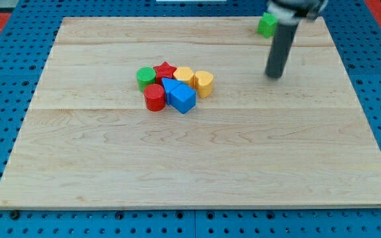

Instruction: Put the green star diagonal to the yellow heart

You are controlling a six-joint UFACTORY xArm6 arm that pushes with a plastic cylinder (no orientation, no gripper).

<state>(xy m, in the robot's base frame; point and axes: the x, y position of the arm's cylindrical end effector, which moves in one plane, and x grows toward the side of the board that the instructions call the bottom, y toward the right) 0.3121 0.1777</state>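
Observation:
The green star lies near the board's top edge at the view's upper right, partly hidden by the arm. The yellow heart is the rightmost block of a tight cluster left of the board's centre. My tip rests on the board below the green star and well right of the yellow heart, touching no block.
The cluster also holds a green cylinder, a red star, a second yellow block, a red cylinder and two blue blocks. The wooden board sits on a blue pegboard.

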